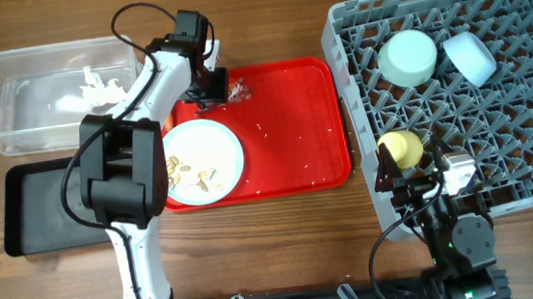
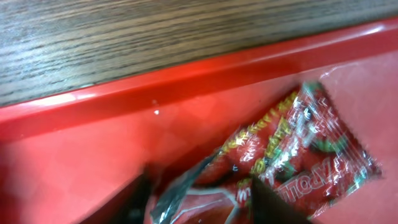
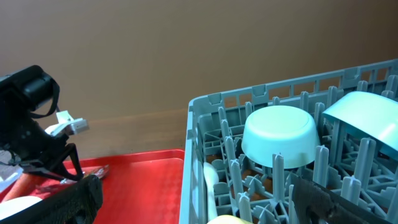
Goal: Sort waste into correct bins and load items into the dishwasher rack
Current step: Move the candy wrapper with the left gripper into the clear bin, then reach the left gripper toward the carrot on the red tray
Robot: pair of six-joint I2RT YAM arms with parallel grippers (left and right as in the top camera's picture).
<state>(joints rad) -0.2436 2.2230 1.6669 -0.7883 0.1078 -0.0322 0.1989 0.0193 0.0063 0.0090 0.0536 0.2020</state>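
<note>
The crumpled red wrapper [image 2: 292, 155] lies at the back left of the red serving tray [image 1: 293, 118]; it also shows in the overhead view [image 1: 239, 91]. My left gripper [image 2: 202, 202] is open, low over the tray, with a finger on each side of the wrapper. White tissue [image 1: 92, 85] lies in the clear tub [image 1: 13, 128]. The white plate [image 1: 217, 139] holds beige crumbs [image 1: 186, 173]. The grey rack [image 1: 531, 184] holds the green bowl [image 1: 407, 57], blue bowl [image 1: 470, 57], yellow cup [image 1: 402, 147] and white spoon [image 3: 211, 177]. My right gripper [image 3: 205, 202] is open and empty above the cup. A carrot stub shows.
The black tray [image 1: 40, 213] lies in front of the clear tub, left of the red tray. Small crumbs dot the red tray's floor. The left arm's body [image 1: 119, 172] stretches over the plate's left side and the black tray's right end.
</note>
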